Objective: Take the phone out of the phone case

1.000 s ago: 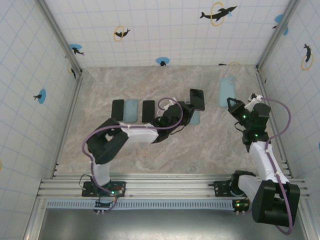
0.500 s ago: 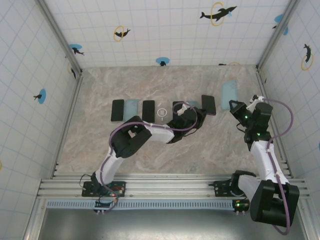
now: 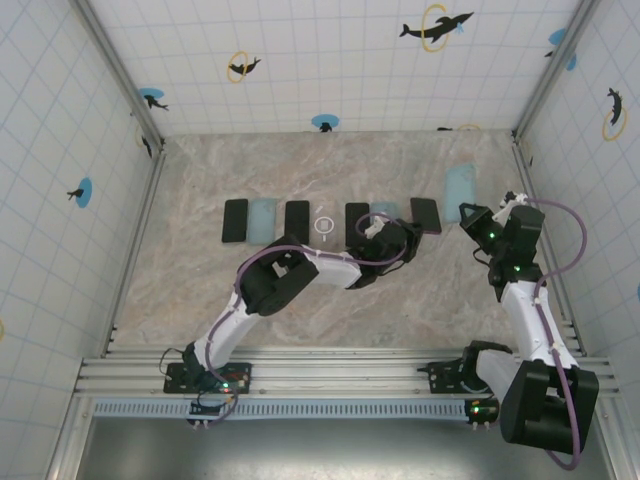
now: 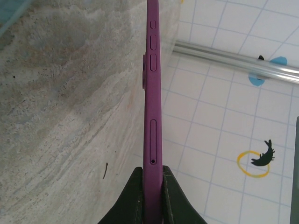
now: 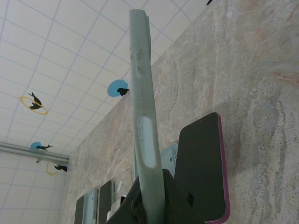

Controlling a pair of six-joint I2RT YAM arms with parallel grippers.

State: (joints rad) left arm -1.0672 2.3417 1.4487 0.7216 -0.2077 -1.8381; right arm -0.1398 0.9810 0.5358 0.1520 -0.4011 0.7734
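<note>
As the phone (image 3: 425,215) and the pale blue phone case (image 3: 458,185) sit in separate grips, we judge the main part of the task done: the 2 are apart, with bare table (image 3: 200,290) showing between them.

The left gripper (image 3: 408,235) is clamped on the phone's near end. In the left wrist view its fingers (image 4: 133,200) pinch the purple edge of the phone from both sides. The phone lies flat, dark screen up, at the 3 o'clock end of a row of things on the marble. We cannot tell whether it rests on the table or hangs just above it.

The right gripper (image 3: 472,214) is closed on the phone case, which sits at 1 o'clock from the phone, near it but not touching. The right wrist view shows the phone case edge-on between that gripper's fingers.

Toward 9 o'clock from the left gripper lie 3 dark phones (image 3: 297,220), 2 pale cases (image 3: 262,220) and a white ring (image 3: 325,224).

What is left, as we read it, is to set the phone and the phone case down, likely in that row, and to let go of both.
</note>
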